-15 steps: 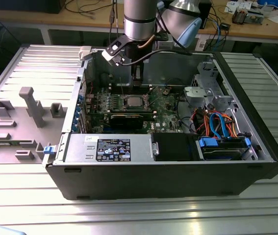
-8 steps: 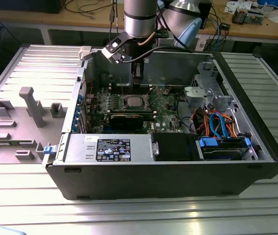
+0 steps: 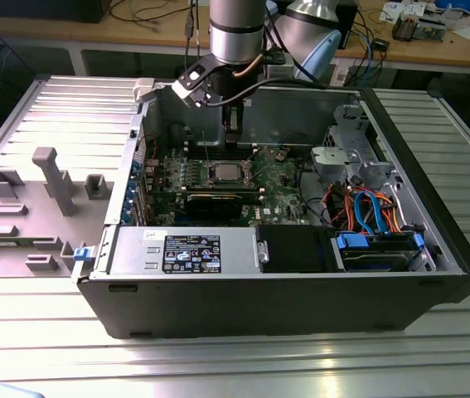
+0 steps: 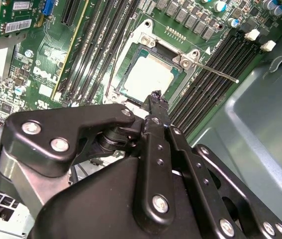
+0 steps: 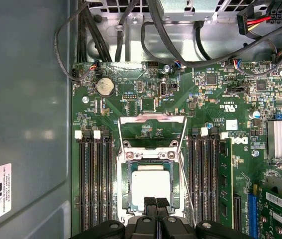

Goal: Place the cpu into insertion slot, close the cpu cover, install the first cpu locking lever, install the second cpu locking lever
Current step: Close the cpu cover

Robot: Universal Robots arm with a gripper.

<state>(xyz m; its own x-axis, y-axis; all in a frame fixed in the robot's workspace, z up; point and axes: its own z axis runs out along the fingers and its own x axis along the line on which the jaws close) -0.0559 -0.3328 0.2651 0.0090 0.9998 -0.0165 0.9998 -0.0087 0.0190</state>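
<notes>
The cpu (image 5: 150, 185) lies flat in the insertion slot (image 5: 125, 199), metal top upward. It is nearly square, its edges in line with the memory slots (image 5: 97, 184). The tool (image 5: 156, 201), fingers together and empty, hangs just above its edge; a push there could tilt the chip, I think. The cpu cover (image 5: 153, 118) stands open.

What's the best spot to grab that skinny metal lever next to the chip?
Probably its free tip, coming from above. The lever is a thin rod sticking out over the memory slots, and its other end is pinned at the socket corner.
</notes>
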